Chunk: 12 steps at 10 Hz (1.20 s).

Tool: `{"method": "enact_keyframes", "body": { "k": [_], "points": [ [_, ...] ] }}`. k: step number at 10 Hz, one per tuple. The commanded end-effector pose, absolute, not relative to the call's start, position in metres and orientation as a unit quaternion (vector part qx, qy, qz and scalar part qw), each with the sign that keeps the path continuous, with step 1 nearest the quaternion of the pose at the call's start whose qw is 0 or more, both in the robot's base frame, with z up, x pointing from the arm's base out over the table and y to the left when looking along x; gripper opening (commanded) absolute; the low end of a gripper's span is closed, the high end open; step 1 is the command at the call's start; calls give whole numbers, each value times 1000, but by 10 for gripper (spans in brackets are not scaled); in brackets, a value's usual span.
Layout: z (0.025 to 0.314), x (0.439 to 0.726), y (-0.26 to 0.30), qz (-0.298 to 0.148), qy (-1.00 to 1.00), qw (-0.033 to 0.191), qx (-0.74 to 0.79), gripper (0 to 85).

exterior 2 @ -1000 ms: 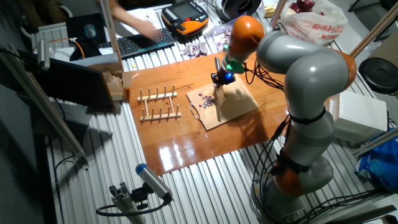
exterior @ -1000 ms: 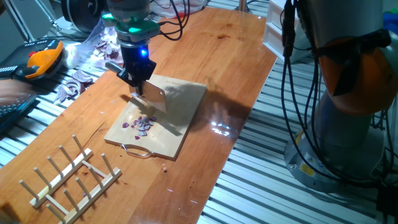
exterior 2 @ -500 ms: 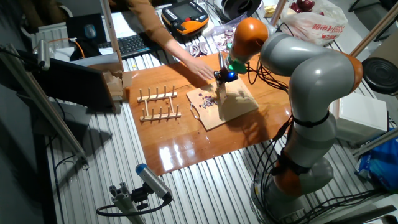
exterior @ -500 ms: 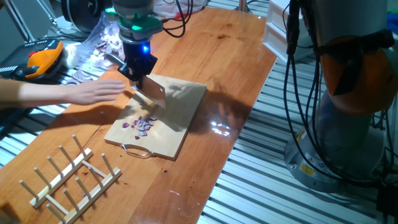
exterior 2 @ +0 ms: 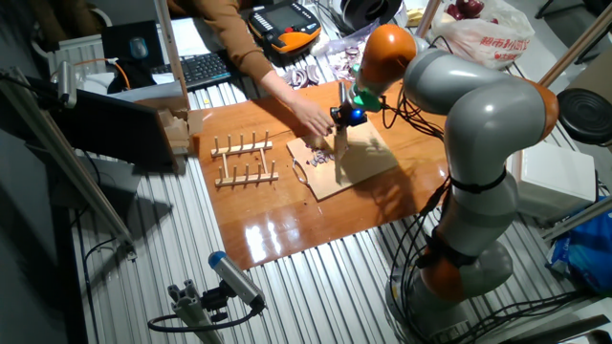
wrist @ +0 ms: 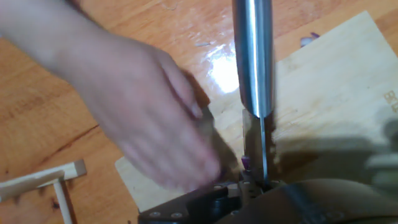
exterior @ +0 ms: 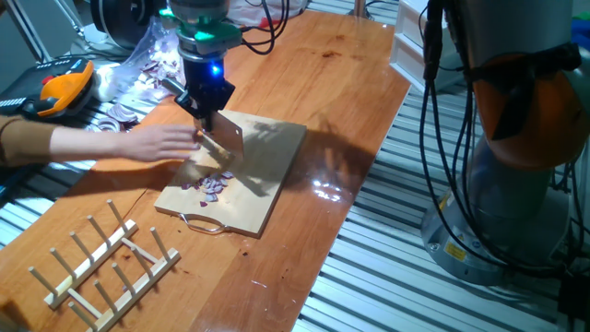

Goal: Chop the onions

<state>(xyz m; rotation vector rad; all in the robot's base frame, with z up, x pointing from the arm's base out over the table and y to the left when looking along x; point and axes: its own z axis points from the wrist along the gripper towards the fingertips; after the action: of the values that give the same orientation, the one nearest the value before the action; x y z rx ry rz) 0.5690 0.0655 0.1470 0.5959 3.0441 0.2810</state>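
Observation:
The onions (exterior: 212,184) are a cluster of tiny purple-and-white diced bits on the near left part of a wooden cutting board (exterior: 267,166). They also show in the other fixed view (exterior 2: 316,153). My gripper (exterior: 205,116) is shut on a steel-handled knife (exterior: 224,146) and holds its blade just above and behind the bits. A person's hand (exterior: 166,143) reaches in from the left and is right beside the blade, over the board's left edge. In the hand view the hand (wrist: 137,106) covers most of the board (wrist: 329,81) left of the knife handle (wrist: 253,56).
A wooden dish rack (exterior: 101,267) lies near the table's front left. Loose onion rings (exterior: 115,120), a clear bag of onion scraps (exterior: 157,65) and an orange teach pendant (exterior: 60,88) sit at the back left. The arm's base (exterior: 516,184) stands right of the table.
A person's hand has come in from the left and reached the board beside the knife. My gripper and knife have shifted slightly back and up.

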Motion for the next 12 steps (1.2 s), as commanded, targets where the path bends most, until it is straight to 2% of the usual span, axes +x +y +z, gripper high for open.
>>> {"method": "enact_keyframes", "body": {
  "k": [1,5,7,12],
  "points": [
    [147,569,66,88,978,14,191,0],
    [151,564,66,93,976,2,199,0],
    [150,565,67,83,977,11,195,0],
    [151,564,67,89,978,-5,187,0]
  ]
}}
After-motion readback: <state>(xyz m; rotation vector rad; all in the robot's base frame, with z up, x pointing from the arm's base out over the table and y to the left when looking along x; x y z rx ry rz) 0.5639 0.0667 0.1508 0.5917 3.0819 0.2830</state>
